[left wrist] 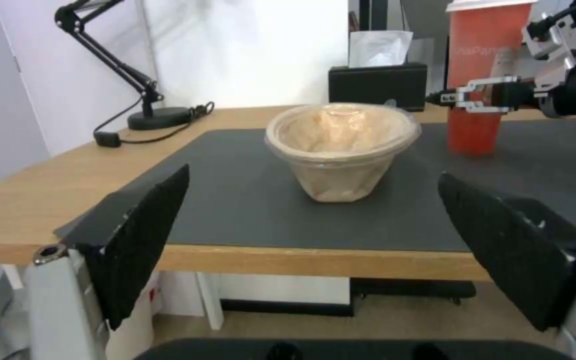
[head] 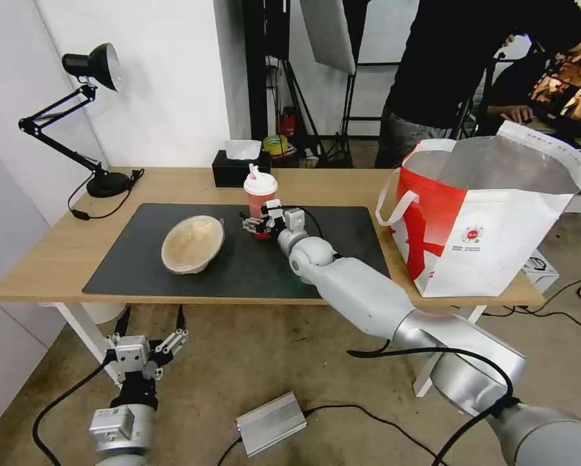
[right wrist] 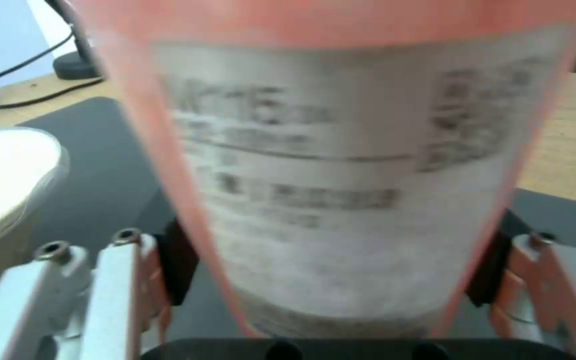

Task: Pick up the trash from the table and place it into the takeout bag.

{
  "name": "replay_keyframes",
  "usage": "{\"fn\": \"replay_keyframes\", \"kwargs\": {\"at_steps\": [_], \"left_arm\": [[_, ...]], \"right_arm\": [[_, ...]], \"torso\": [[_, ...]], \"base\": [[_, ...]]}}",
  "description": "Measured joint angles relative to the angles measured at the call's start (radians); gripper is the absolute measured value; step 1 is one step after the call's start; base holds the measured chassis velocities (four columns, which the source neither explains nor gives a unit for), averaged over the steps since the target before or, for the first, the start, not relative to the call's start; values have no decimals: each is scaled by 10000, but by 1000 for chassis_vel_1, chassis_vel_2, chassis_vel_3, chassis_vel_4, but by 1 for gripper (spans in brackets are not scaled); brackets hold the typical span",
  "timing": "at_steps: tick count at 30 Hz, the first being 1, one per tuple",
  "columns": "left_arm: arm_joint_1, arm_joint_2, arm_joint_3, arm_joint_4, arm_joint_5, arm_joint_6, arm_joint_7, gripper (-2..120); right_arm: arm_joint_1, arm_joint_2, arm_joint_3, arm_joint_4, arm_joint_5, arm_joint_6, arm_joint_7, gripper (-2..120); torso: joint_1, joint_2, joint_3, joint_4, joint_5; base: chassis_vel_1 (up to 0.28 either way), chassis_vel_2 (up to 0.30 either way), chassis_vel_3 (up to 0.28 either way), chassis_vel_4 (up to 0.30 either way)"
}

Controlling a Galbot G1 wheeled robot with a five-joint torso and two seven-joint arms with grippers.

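Two pieces of trash stand on the table (head: 51,259), both on its dark mat (head: 135,275). One is a beige pulp bowl (head: 192,243) (left wrist: 341,145). The other is a red-orange drink cup (head: 260,194) (left wrist: 478,75) (right wrist: 341,165) with a white lid. My right gripper (head: 257,224) (right wrist: 331,265) is closing on the cup's lower part, pads at both sides, and the cup still rests on the mat. My left gripper (head: 153,323) (left wrist: 313,175) is held open in front of the table's front edge, facing the bowl. The takeout bag (head: 491,226) stands open at the table's right end.
A black desk lamp (head: 96,65) stands at the back left with its cable on the wood. A black tissue box (head: 239,169) sits just behind the cup. A person stands behind the bag. A silver box (head: 271,424) and cables lie on the floor.
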Motion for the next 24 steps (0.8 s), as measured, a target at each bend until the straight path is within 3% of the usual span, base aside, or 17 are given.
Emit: {"fn": "replay_keyframes", "kwargs": {"at_steps": [10,16,24], "left_arm": [[-3,-6,29,7,16,-9,1,100],[-48,-30,105,91,54,-12,6,100],[-62,-5,90,93,58,-13,6,100]], "right_arm": [[-101,-224,36,226,-5,20,0,46],[-192,-495,22,575,30,25,20,24],[-221,-786,18,1093,99,26,58,10]], "torso": [[0,0,0,-1,1],[0,0,0,0,1],[0,0,0,0,1]], "base": [[0,0,0,0],[0,0,0,0],[0,0,0,0]]}}
